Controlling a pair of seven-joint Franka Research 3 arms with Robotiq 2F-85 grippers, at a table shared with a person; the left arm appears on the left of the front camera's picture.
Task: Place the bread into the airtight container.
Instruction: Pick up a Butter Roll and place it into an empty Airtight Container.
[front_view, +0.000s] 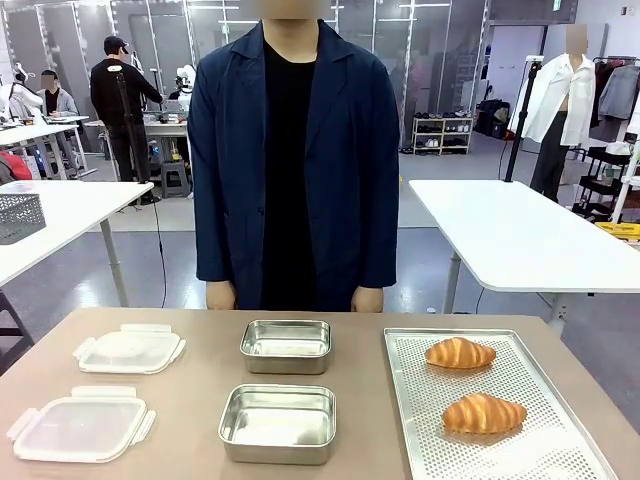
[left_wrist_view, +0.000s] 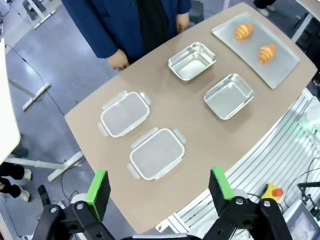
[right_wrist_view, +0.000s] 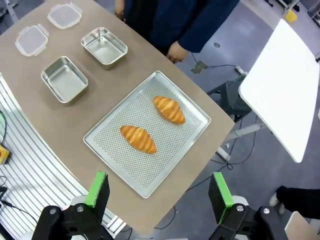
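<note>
The right pincer hangs high above the desk with its green-padded fingers spread wide and nothing between them. Directly ahead of it lies a perforated metal tray carrying the bread. The nearer croissant sits well below and ahead of the fingertips, and the farther croissant lies a little past it; the two are apart from each other and each rests flat on the tray. The left pincer is likewise wide open and empty, raised over the other end of the desk. Closest ahead of it are two clear plastic lids, the nearer lid and the farther lid, lying flat side by side without touching. Past the lids from the left pincer, between them and the tray, stand two open steel boxes, the nearer container and the farther container. Both are upright and bare inside, and they stand near each other but apart. The tray lies beyond them, well away from this pincer. On the far side of the desk from both pincers stands a person in a dark blue jacket, arms hanging down, hands at the desk's far edge and touching nothing on it.
</note>
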